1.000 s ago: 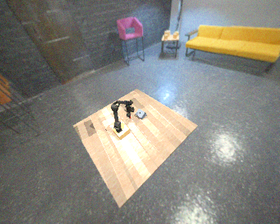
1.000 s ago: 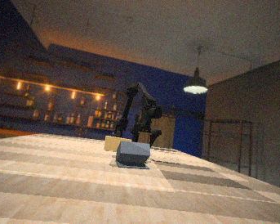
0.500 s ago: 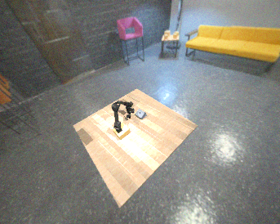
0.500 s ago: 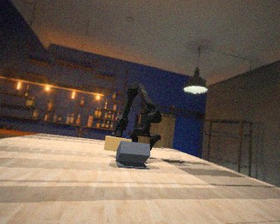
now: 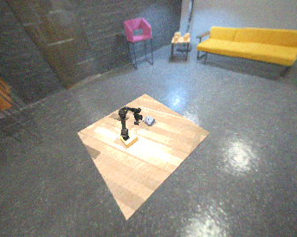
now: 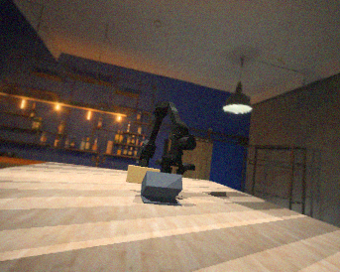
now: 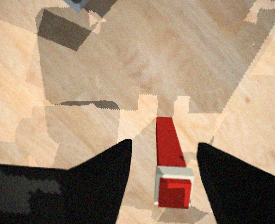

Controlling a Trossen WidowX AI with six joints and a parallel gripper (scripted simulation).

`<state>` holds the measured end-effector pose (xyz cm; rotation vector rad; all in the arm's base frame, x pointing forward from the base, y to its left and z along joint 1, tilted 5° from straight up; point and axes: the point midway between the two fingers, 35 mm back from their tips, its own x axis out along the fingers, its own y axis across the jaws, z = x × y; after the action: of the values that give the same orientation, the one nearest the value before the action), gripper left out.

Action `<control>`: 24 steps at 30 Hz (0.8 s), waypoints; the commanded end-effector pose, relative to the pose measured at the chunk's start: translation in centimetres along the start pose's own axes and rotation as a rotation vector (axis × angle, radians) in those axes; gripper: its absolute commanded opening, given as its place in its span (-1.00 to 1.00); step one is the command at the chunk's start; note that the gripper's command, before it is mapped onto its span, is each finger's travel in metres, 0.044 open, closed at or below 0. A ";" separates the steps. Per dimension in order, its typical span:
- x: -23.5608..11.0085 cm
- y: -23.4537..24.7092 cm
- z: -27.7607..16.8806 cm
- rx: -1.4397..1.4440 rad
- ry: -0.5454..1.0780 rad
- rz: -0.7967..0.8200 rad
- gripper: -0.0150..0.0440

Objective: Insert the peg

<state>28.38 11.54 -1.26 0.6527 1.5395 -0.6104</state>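
A red square-sided peg [image 7: 164, 140] with a pale band near its top stands upright on the wooden table [image 5: 138, 186] [image 6: 113, 243]. My gripper [image 5: 137, 123] [image 7: 164, 148] is open but partly narrowed, pointing down over the peg. In the wrist view the peg's top lies between the two black fingers, with a visible gap on each side. The blue-grey sloped panel [image 5: 149, 121] [image 6: 161, 186] stands beyond the gripper. Only its corner [image 7: 74, 3] shows at the top of the wrist view. The peg cannot be made out in either the top or the exterior view.
The arm's base stands at a pale yellow block [image 5: 130, 142] [image 6: 137, 174]. In the exterior view the panel hides part of the space under the gripper. A pink chair [image 5: 138, 36] and a yellow sofa [image 5: 250, 45] stand far off on the floor.
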 end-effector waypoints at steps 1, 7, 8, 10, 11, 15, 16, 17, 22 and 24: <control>0.0 0.0 0.0 0.000 0.000 0.000 -0.16; 0.0 0.0 0.0 0.000 0.000 0.000 -0.43; 0.0 0.0 0.0 0.000 0.000 0.000 -0.45; 0.0 0.0 0.0 0.000 0.000 0.000 -0.49; -0.1 0.0 0.0 0.000 0.000 0.000 -0.49; -1.2 0.2 0.1 0.001 0.000 -0.001 -0.49; -1.6 0.2 0.1 0.001 0.000 -0.001 -0.49; -2.1 0.2 0.1 0.001 0.000 -0.001 -0.49; -4.5 0.4 0.1 0.002 0.000 -0.003 -0.49; -5.4 0.4 0.1 0.003 -0.001 -0.004 -0.49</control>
<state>28.97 11.56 3.01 0.6571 1.5389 -0.6152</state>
